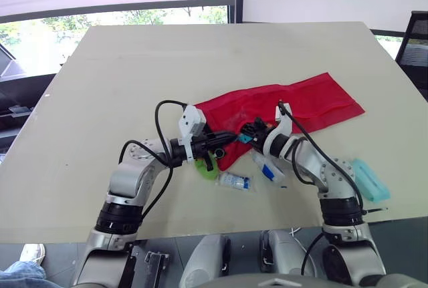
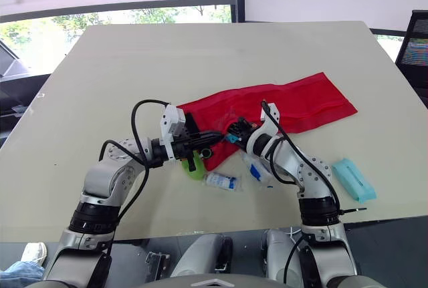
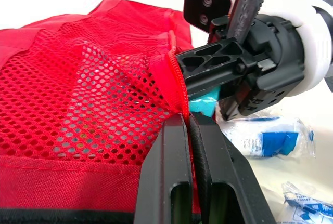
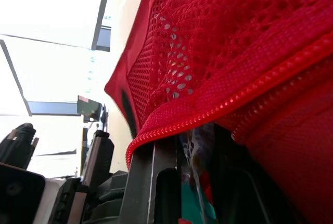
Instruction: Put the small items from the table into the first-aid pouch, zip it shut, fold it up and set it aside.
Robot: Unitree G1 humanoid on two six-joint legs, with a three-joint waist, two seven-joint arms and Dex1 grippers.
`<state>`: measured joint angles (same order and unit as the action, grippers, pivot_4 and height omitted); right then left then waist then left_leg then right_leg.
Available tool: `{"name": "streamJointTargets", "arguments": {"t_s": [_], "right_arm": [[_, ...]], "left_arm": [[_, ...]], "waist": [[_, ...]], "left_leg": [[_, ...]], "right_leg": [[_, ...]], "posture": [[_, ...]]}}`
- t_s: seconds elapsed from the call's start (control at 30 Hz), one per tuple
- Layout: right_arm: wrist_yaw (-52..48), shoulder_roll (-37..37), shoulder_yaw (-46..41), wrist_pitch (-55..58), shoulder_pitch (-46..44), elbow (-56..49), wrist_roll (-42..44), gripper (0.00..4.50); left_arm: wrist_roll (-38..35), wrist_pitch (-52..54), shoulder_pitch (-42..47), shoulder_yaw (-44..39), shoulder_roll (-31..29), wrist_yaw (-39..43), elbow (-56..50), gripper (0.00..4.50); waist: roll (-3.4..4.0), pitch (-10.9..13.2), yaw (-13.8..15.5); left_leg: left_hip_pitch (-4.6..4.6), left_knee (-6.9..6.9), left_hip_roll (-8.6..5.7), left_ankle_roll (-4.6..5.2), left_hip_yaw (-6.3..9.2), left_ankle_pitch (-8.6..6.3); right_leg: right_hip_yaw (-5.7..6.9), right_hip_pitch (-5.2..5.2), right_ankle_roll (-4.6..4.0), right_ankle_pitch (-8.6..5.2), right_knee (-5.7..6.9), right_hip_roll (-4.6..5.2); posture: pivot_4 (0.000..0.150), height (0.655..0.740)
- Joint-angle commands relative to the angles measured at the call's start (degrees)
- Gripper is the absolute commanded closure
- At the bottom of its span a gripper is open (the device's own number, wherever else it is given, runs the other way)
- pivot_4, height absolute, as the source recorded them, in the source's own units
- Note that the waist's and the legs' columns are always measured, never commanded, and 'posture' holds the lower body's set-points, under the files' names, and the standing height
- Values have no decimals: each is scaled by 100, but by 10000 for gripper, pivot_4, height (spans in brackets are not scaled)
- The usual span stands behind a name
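The red first-aid pouch (image 1: 294, 104) lies unfolded across the table, its mesh pocket (image 3: 88, 94) facing up. My left gripper (image 3: 188, 122) is shut on the pocket's zipper edge and holds it raised a little. Opposite it, my right gripper (image 1: 249, 132) is shut on a small teal packet (image 3: 204, 102) right at the pocket's mouth. In the right wrist view the packet (image 4: 195, 154) sits between the fingers, just under the zipper edge (image 4: 208, 112). The two grippers nearly touch.
On the table in front of the pouch lie a green item (image 1: 208, 171), a small white-and-blue packet (image 1: 235, 181) and another blue-and-white packet (image 1: 269, 169). A teal pack (image 1: 370, 180) rests near the front right edge. The table (image 1: 134, 67) is bare to the left and behind.
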<state>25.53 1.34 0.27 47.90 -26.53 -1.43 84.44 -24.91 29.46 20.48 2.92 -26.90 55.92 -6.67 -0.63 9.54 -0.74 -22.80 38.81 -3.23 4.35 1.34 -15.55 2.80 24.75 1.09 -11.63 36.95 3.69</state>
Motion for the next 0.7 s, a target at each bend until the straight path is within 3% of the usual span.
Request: {"name": "streamJointTargets", "arguments": {"t_s": [0.03,0.37,0.4,0.43,0.6,0.7], "right_arm": [[-191,-144,-12,42,-196,-51,-189,43852],[-533,-119,99,439,-233,-187,-1064,43852],[-560,-134,78,451,-223,-193,-1134,33630],[-590,-154,52,474,-214,-207,-1178,31127],[-622,-202,-133,622,-183,-372,-1204,8873],[-619,-211,-210,703,-136,-457,-1209,8873]], "left_arm": [[-137,-42,36,141,8,168,-207,43719],[-113,-189,15,47,9,183,-79,43719],[-107,-215,9,38,8,193,-59,45000],[-99,-240,5,30,4,203,-36,45000],[-43,-386,23,-13,-43,247,142,45000],[-21,-452,29,-33,-72,279,218,45000]], "waist": [[0,0,0],[1,1,0],[1,1,0],[1,1,1],[1,1,2],[1,1,2]], "left_leg": [[0,0,0,0,0,0],[0,-2,-1,0,-1,0],[0,-2,-1,0,-1,0],[0,-2,-1,-1,-1,0],[0,-2,-1,-1,-1,0],[0,-2,-1,-1,0,1]], "right_leg": [[0,0,0,0,0,0],[-2,1,0,0,0,2],[-2,1,0,0,0,2],[-2,1,0,0,0,2],[-2,2,0,0,0,3],[-2,2,0,0,0,3]], "posture": [[1500,7395],[1500,7395],[1500,7395],[1500,7395],[1500,7395],[1500,7395]]}}
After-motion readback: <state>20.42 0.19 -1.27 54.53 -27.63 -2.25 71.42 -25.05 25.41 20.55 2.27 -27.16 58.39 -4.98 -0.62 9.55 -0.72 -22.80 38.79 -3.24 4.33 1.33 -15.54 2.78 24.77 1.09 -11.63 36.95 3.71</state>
